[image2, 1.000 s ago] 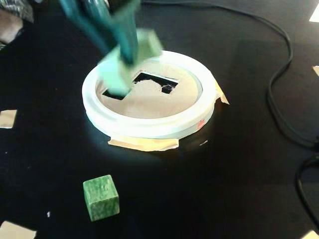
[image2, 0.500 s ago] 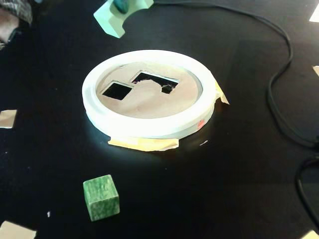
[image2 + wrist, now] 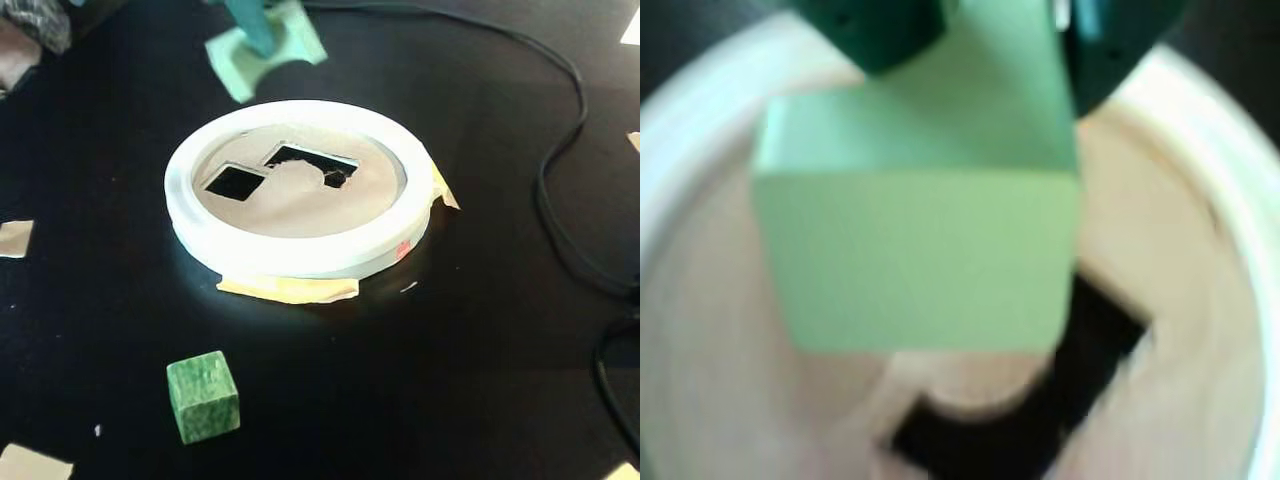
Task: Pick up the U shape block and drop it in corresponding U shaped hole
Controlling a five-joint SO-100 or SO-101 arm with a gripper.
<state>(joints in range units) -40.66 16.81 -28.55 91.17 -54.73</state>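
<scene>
Wrist view: uniformly soft and out of focus, brightly lit, the U-shaped block (image 3: pixel 920 260) blurred. Fixed view: sharper; glare bleaches the white ring (image 3: pixel 300 255), the black table (image 3: pixel 480 360) around it dim.

U hole (image 3: pixel 310 158) unobstructed; cube (image 3: pixel 203 396) and cable (image 3: pixel 560 150) well apart.

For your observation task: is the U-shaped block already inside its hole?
No, the light green U-shaped block hangs in the gripper above the white ring.
</scene>
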